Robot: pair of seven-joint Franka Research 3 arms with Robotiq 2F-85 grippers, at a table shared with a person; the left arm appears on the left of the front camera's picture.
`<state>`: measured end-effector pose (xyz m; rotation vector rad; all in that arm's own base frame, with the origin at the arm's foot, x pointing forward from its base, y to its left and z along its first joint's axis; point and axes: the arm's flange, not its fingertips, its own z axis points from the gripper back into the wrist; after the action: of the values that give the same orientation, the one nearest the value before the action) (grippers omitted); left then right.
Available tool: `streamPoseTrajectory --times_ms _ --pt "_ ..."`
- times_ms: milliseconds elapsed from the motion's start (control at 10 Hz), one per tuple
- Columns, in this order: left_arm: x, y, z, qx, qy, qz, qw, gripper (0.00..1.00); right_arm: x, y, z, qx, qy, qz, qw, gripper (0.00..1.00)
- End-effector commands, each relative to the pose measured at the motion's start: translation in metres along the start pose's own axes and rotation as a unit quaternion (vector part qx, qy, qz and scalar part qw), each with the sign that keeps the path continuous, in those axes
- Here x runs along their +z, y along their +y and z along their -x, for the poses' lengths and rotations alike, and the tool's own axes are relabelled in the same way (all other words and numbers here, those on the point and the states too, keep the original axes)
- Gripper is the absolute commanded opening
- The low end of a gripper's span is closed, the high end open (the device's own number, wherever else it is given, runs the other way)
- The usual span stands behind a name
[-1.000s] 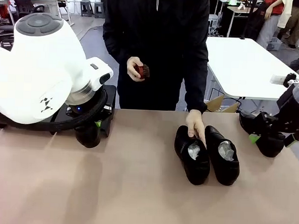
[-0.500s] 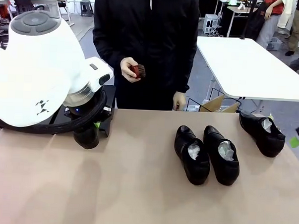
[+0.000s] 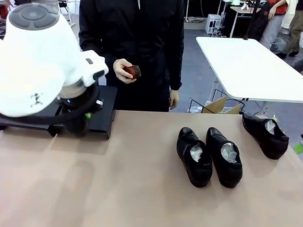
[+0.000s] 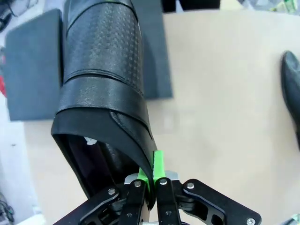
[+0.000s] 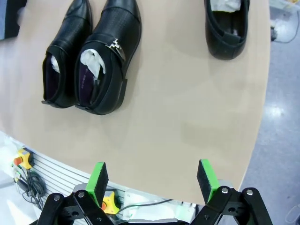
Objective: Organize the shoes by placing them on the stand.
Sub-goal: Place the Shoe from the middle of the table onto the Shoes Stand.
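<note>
My left gripper (image 4: 154,176) is shut on the side rim of a black glossy shoe (image 4: 101,70). That shoe hangs toe-first over the black stand (image 4: 33,65). In the front view the white left arm (image 3: 38,58) hides most of this shoe, and the stand (image 3: 105,116) lies at the table's far left. Two shoes stuffed with white paper, one (image 3: 195,156) beside the other (image 3: 224,157), lie side by side mid-table. A third shoe (image 3: 265,134) lies at the far right. My right gripper (image 5: 152,177) hangs open and empty above the table, well back from the pair (image 5: 108,61).
A person in black stands at the far side and holds a small reddish-brown object (image 3: 130,71) in one hand. The other hand (image 3: 174,99) hangs down. A white table (image 3: 249,67) stands behind on the right. Bare tabletop (image 3: 113,187) spreads across the front.
The person's hand left the middle pair and the person stepped left. My right gripper drew back from the far-right shoe. My left arm kept the held shoe over the stand.
</note>
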<state>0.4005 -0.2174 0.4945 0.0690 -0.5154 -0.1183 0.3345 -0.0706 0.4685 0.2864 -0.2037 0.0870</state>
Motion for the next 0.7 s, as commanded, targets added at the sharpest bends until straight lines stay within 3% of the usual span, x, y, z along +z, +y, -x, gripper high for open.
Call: streamPoseTrajectory --times_ms 0,300,600 --pt "-0.02 0.018 -0.045 -0.035 -0.04 -0.042 0.998 0.0 0.003 -0.001 0.001 0.006 -0.003 0.005 1.0 1.0" --pt "-0.07 0.038 -0.062 -0.018 -0.018 -0.015 1.0 0.0 0.003 -0.001 0.001 0.006 -0.003 0.005 1.0 1.0" --pt "-0.112 0.044 -0.064 -0.022 -0.019 -0.031 0.999 0.0 0.003 -0.001 0.001 0.006 -0.003 0.005 1.0 1.0"
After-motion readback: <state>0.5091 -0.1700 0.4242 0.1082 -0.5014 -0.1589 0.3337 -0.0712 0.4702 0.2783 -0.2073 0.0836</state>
